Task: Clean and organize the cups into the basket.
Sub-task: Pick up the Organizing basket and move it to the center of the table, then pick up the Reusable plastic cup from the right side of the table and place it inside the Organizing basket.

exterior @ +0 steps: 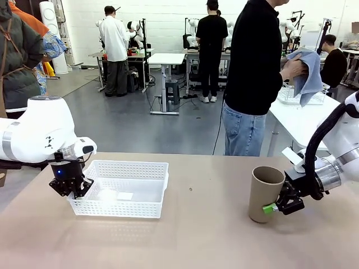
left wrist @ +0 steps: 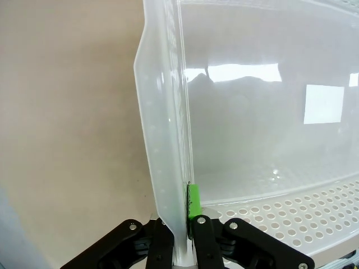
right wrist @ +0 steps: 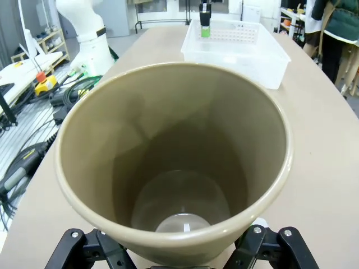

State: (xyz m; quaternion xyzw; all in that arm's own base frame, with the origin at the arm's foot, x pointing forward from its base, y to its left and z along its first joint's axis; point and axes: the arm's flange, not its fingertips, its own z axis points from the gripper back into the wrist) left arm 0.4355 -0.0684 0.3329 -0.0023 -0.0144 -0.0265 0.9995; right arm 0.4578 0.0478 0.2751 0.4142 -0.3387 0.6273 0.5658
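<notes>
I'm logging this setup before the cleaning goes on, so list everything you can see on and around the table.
cup: one, tan-brown, at the table's right side
basket: one, white perforated plastic, table's left-centre
table: one, tan, foreground
cloth: one, blue-grey, held up beyond the table
wire basket: one, white, on the white side table, far right
person's hand: one, on the cloth
left gripper: black, green pads, shut on the basket's left wall
right gripper: black, green pads, closed around the cup's lower part

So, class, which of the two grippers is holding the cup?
The right gripper, closed around the tan cup; the left gripper instead pinches the wall of the white basket.
</notes>
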